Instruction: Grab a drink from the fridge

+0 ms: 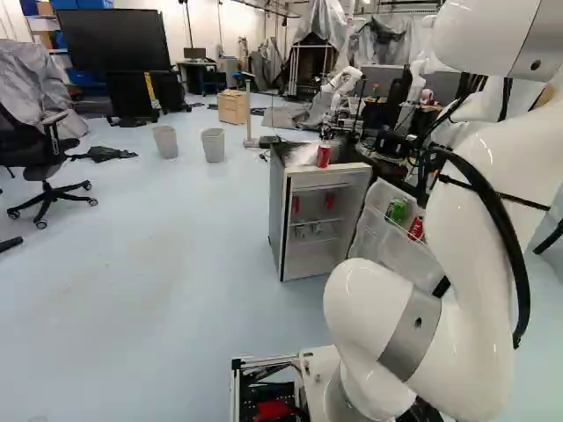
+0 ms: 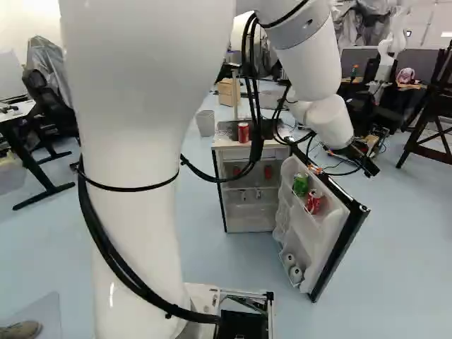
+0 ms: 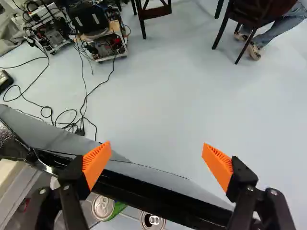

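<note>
gripper: (image 2: pixel 369 167) jaws spread wide with nothing held; in the right base view it hangs at 2 o'clock from the cans on the door's upper shelf
wrist view: 12 being straight ahead of the gripper, the door's black edge passes under the jaws from 9 o'clock to 4 o'clock; can tops show at 7 o'clock and 6 o'clock from the gap
fridge: (image 2: pixel 248 216) door standing open at 4 o'clock from the cabinet in the right base view
fridge door: (image 2: pixel 315 247) upper shelf holds 2 drinks, the green can (image 2: pixel 301 185) and the red can (image 2: pixel 313 202), at 4 o'clock from the green
lower door shelf: (image 2: pixel 294 284) 2 pale cans (image 2: pixel 295 274) at 6 o'clock from the green can
inside the cabinet: 2 red items (image 2: pixel 268 171) on the upper shelf, too small to tell what they are; 2 pale items (image 2: pixel 258 193) at 6 o'clock from them
can on the fridge top: (image 1: pixel 324 156) red, upright, with clear plastic wrap (image 1: pixel 303 155) at 9 o'clock just beside it
2 grey bins: (image 1: pixel 213 145) on the floor at 10 o'clock from the fridge in the left base view
wooden box: (image 1: pixel 232 107) at 11 o'clock from the fridge there
</note>
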Robot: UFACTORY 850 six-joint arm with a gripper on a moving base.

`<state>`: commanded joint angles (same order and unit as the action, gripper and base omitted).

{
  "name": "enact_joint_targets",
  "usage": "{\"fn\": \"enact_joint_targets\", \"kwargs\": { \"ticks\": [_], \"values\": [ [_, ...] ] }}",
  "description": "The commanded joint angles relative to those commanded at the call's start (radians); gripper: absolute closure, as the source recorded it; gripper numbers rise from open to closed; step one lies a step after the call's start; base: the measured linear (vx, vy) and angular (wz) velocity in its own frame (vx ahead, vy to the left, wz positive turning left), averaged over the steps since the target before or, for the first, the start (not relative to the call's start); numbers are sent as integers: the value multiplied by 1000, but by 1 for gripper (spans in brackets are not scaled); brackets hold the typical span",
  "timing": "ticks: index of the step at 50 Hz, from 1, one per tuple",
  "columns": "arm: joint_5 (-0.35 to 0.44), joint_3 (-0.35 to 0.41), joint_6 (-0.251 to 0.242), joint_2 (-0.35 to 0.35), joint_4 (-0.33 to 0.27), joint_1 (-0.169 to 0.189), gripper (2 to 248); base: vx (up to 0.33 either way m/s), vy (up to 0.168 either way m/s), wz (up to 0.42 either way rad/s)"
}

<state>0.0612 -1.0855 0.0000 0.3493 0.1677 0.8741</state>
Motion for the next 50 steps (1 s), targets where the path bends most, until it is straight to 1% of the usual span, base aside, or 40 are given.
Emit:
{"fn": "enact_joint_targets", "kwargs": {
  "ticks": [32,40,50],
  "values": [
    [-144,-170,0,134,0,30,3,0,0,0],
    [-184,-188,0,148,0,34,3,0,0,0],
    [-233,-191,0,151,0,35,3,0,0,0]
  ]
}}
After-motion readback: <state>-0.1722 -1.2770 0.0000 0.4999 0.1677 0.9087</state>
